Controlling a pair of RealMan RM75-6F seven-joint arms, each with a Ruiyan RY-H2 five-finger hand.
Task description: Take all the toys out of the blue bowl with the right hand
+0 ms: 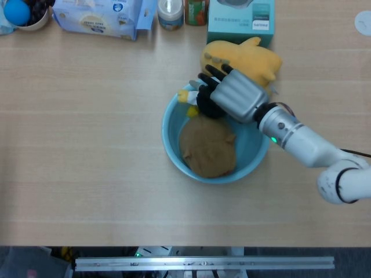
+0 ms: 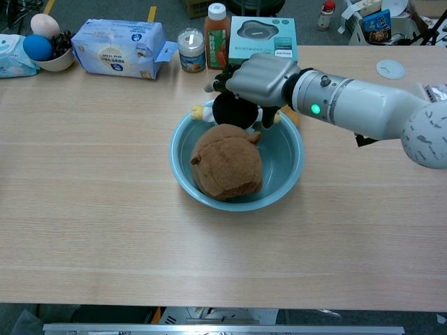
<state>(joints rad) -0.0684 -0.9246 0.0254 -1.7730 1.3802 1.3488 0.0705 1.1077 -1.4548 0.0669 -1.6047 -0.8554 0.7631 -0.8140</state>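
Position first: my right robot hand (image 1: 231, 95) sits directly over the black-headed toy (image 2: 227, 110) at the far rim of the blue bowl (image 1: 256, 152), fingers draped across it; I cannot tell whether they have closed. The brown plush toy (image 1: 207, 147) lies just nearer me, in the bowl's middle. No left hand shows in either view, so the right takes this.

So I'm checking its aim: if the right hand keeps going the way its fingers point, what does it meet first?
Most likely the black toy at the blue bowl's far rim; the right hand is just above it, though contact is unclear.
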